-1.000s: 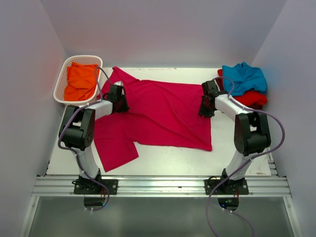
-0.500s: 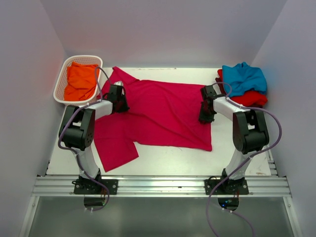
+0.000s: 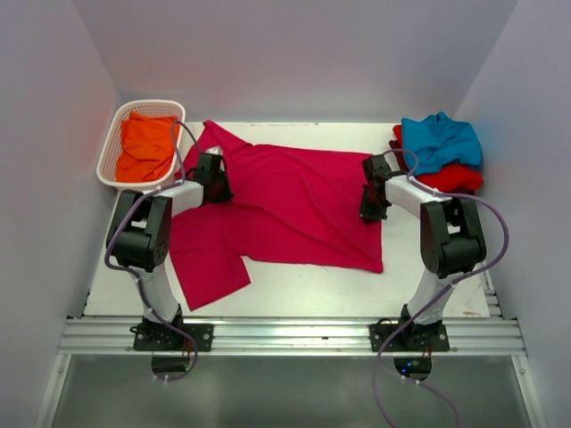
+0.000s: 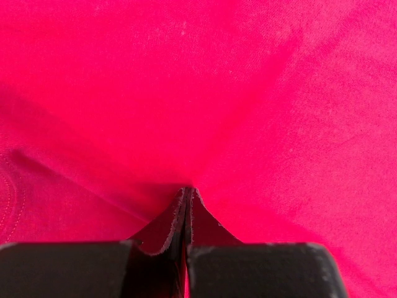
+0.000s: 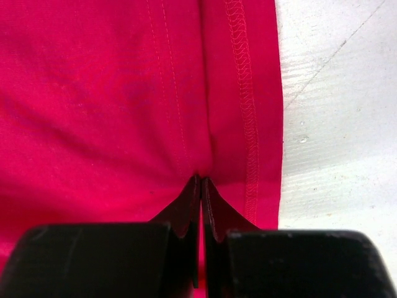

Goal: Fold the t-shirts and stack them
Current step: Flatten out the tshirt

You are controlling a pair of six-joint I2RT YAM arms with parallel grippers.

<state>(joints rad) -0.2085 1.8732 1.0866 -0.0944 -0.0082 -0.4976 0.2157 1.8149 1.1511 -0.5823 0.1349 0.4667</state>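
Observation:
A crimson-pink t-shirt [image 3: 285, 201] lies spread flat across the table, its neck end at the left and its hem at the right. My left gripper [image 3: 215, 181] is down on the shirt's left part. In the left wrist view the jaws [image 4: 187, 192] are shut, pinching a ridge of the cloth [image 4: 217, 93]. My right gripper [image 3: 373, 205] is down at the hem's right edge. In the right wrist view it [image 5: 201, 181] is shut on the cloth [image 5: 93, 93] beside the stitched hem. A maroon shirt is partly visible at the back right.
A white lattice basket [image 3: 105, 165] at the back left holds an orange shirt [image 3: 144, 147]. A teal-blue shirt [image 3: 442, 138] lies on a red shirt [image 3: 459, 178] at the back right. Bare white table [image 5: 335, 93] shows right of the hem. Side walls stand close.
My right gripper has shifted slightly toward the front along the hem edge, then stayed put. The left gripper and the shirt have not visibly moved.

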